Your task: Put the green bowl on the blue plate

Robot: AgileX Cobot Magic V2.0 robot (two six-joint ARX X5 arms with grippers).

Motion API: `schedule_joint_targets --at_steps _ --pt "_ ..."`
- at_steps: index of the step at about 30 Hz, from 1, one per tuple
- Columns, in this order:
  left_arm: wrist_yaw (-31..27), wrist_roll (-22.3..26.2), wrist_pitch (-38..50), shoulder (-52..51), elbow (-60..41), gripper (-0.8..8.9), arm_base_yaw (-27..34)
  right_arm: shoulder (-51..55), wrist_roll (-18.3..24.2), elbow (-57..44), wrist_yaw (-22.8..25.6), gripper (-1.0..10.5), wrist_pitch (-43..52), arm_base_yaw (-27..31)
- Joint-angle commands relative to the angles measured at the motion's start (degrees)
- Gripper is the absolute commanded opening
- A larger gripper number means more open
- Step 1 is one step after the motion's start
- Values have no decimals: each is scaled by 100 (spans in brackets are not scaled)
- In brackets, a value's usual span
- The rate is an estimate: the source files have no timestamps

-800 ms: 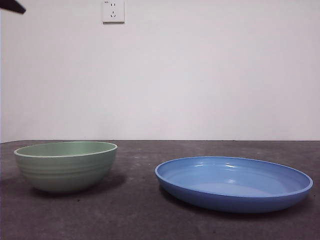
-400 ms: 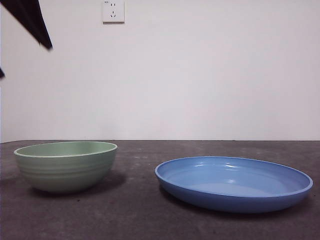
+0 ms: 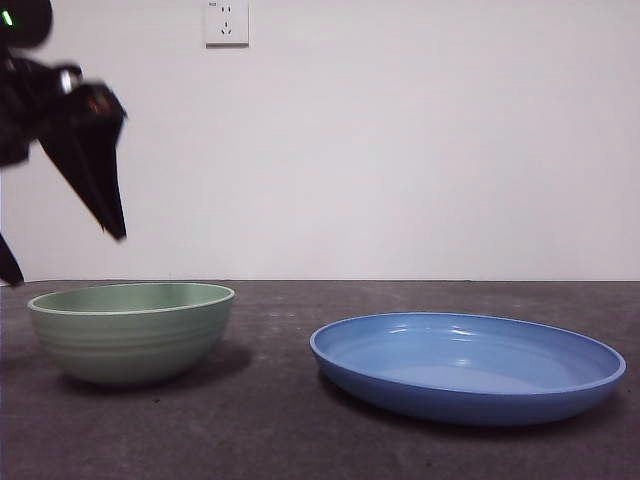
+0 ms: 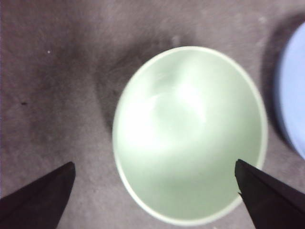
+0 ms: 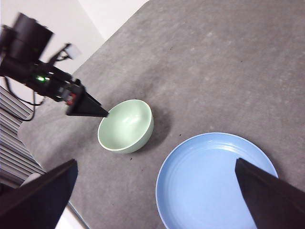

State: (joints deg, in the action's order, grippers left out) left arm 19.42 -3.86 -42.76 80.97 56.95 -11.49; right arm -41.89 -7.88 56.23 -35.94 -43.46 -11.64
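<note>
the step in hand looks like the approach to the pick: the left gripper (image 3: 60, 250) hangs above the bowl (image 3: 132, 330), over its left side, with its jaws spread wide and nothing between them. in the left wrist view the bowl (image 4: 190, 133) fills the gap between the two jaw tips, so the arm seems lined up over it but not touching. the right gripper (image 5: 152, 200) waits high above the table, jaws also spread and empty, looking down on both dishes.

the bowl sits on the table (image 3: 280, 430), well apart from the plate (image 3: 468, 365), which lies to its right in the front view. nothing rests on the plate.

the next move likely calls for lowering until one jaw goes inside the rim and the other outside, then pinching the wall. the grip has to land on the rim, since the bowl is far too wide to span whole.

the bowl is pale mint green, glossy, round and deep, with faint ridges round the outside and a lighter rim; its smooth curved wall may slip under a weak pinch. the plate is medium blue, glossy, wide and shallow, with a raised rim and a flat floor roomy enough for the bowl. the table surface is dark grey, matte and slightly rough.
</note>
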Motion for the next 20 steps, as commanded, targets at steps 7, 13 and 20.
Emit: schedule_joint_targets --at_steps 7,13,20 --pt "-17 81 319 964 129 645 -11 -33 39 105 -7 648 31 -24" --pt "-22 -7 533 1167 129 495 -9 -33 39 105 -9 648 31 -24" --pt "-22 -4 564 1163 129 171 -9 -33 39 105 -7 648 31 -24"
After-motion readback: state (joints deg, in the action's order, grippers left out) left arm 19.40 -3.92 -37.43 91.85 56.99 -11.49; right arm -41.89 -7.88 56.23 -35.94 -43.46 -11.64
